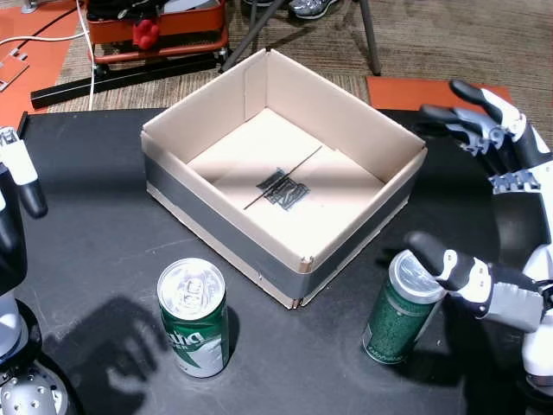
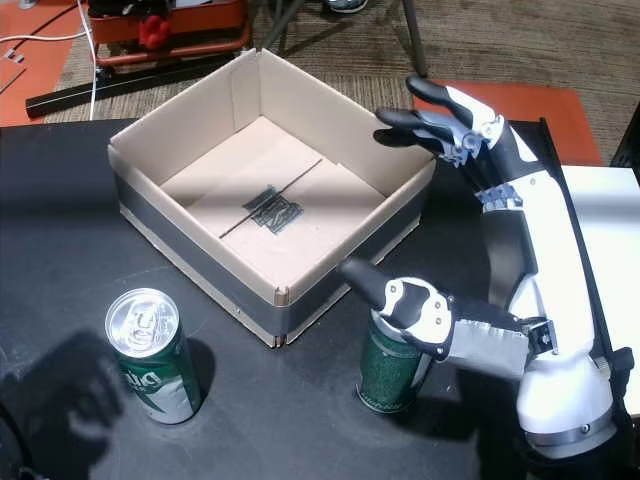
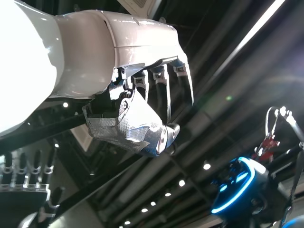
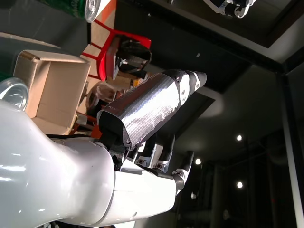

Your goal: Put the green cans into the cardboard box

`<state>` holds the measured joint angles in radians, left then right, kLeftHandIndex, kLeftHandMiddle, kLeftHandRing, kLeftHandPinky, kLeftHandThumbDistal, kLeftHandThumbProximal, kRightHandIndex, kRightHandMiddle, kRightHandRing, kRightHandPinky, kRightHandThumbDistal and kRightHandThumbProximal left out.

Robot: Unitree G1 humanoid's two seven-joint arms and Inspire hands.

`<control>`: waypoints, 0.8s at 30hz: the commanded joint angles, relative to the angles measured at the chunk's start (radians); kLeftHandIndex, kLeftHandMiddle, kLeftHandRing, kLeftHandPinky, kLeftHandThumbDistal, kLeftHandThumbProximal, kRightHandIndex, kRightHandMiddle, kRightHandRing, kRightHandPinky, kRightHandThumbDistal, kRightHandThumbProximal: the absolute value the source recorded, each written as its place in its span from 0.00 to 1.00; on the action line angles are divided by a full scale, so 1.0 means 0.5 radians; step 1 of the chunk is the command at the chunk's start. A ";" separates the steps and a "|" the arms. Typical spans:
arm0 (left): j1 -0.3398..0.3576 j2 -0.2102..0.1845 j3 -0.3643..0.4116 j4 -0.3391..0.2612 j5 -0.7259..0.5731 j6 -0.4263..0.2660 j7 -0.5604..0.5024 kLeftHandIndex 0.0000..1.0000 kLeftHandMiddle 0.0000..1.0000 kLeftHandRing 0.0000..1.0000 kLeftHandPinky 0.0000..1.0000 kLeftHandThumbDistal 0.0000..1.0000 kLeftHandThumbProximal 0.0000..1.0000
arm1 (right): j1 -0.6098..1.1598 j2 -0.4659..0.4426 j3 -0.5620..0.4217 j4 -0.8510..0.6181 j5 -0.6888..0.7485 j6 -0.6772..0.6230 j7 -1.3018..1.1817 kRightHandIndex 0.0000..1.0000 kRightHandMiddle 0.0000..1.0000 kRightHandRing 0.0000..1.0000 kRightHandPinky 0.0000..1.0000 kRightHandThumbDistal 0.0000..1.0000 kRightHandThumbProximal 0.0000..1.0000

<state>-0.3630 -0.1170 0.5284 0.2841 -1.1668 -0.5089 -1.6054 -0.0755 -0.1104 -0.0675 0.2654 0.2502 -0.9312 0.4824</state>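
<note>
In both head views two green cans stand upright on the black table. One can [image 1: 192, 318] [image 2: 152, 358] is in front of the box's near left side, with nothing touching it. The other can [image 1: 402, 311] [image 2: 393, 365] stands off the box's near right corner. My right hand [image 1: 505, 173] [image 2: 500, 230] is open beside it: the thumb [image 1: 436, 259] lies over its top rim, and the fingers [image 2: 435, 118] are spread far behind it, near the box's right wall. The open cardboard box [image 1: 164, 169] [image 2: 135, 180] holds no cans. My left hand [image 1: 19, 173] [image 3: 142, 114] hangs open at the left edge, holding nothing.
A red cart [image 1: 155, 30] and cables sit on the floor behind the table, with stand legs [image 1: 259, 30] and orange mats [image 1: 415, 91] nearby. A white surface [image 2: 610, 230] borders the table on the right. My left arm's shadow [image 1: 121, 346] falls near the left can.
</note>
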 commanded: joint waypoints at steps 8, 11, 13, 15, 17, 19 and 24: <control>0.003 0.129 -0.052 0.061 0.034 -0.154 -0.018 0.44 0.57 0.61 0.76 0.42 0.00 | -0.105 0.114 0.026 -0.226 0.280 -0.749 -0.184 0.37 0.45 0.49 0.45 0.76 0.20; 0.004 0.152 -0.063 0.069 0.018 -0.161 -0.018 0.43 0.56 0.62 0.80 0.39 0.01 | -0.112 0.168 -0.102 -0.287 0.147 -0.885 -0.253 0.28 0.41 0.45 0.51 0.45 0.13; 0.008 0.158 -0.060 0.078 0.031 -0.171 -0.018 0.43 0.57 0.63 0.79 0.39 0.00 | -0.121 0.209 -0.202 -0.282 0.042 -0.970 -0.295 0.21 0.36 0.40 0.49 0.36 0.14; 0.011 0.139 -0.056 0.069 0.038 -0.200 -0.018 0.41 0.55 0.61 0.77 0.37 0.00 | -0.172 0.196 -0.267 -0.217 -0.032 -1.115 -0.309 0.25 0.39 0.43 0.49 0.25 0.05; 0.007 0.127 -0.042 0.078 0.047 -0.265 -0.018 0.39 0.51 0.59 0.77 0.33 0.03 | -0.209 0.207 -0.345 -0.121 -0.128 -1.241 -0.321 0.21 0.37 0.40 0.41 0.32 0.07; 0.018 0.136 -0.042 0.080 0.040 -0.225 -0.018 0.40 0.51 0.59 0.75 0.39 0.00 | -0.208 0.198 -0.376 -0.047 -0.198 -1.311 -0.342 0.21 0.37 0.39 0.39 0.31 0.09; 0.008 0.143 -0.053 0.076 0.029 -0.196 -0.018 0.38 0.50 0.58 0.77 0.35 0.00 | -0.211 0.044 -0.194 0.179 -0.166 -1.355 -0.441 0.17 0.31 0.33 0.36 0.47 0.16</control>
<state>-0.3625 -0.0462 0.5024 0.3225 -1.1525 -0.6082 -1.6055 -0.1811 -0.0585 -0.1895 0.3270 0.1572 -1.6076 0.2775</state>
